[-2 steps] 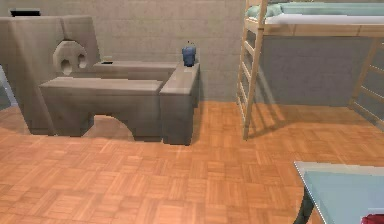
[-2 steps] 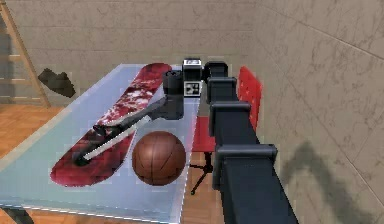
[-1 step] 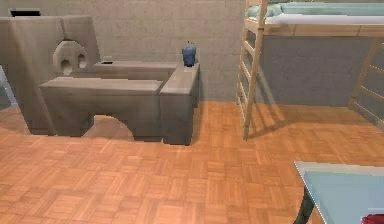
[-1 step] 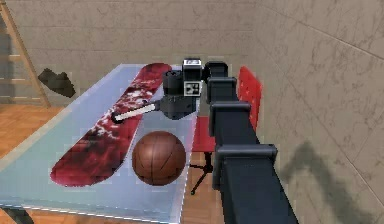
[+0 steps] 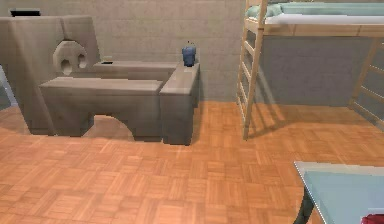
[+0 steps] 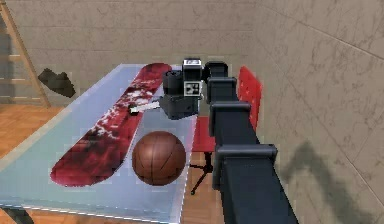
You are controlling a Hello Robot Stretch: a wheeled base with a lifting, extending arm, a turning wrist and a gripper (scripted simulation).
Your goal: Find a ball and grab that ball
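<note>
Currently the ball (image 6: pixel 160 158) rests on the desk (image 6: pixel 75 120) just beside the snowboard (image 6: pixel 105 130), and the hand (image 6: pixel 145 109), whose load cannot be told, seems farther out, so draw the arm (image 6: pixel 235 140) in to centre on the ball before lowering.

A blocky beige sofa (image 5: pixel 105 95) stands on an orange wood-plank floor (image 5: pixel 150 180) before a plain grey-beige wall (image 5: pixel 150 25). Its tallest part is at the forward view's left. On the sofa's low armrest at the opposite end stands a small dark blue thing (image 5: pixel 188 54), too small to name. A pale rounded shape (image 5: pixel 68 57) with dark hollows sits against the sofa's tall part. Right of the sofa, well apart, rises a light wooden loft bed (image 5: pixel 300 28) with a ladder (image 5: pixel 246 75) on the end facing the sofa and a pale green mattress (image 5: pixel 320 12) on top. Nearer than the sofa and to its right, a pale blue tabletop (image 5: pixel 345 192) corner meets the bottom edge.
</note>
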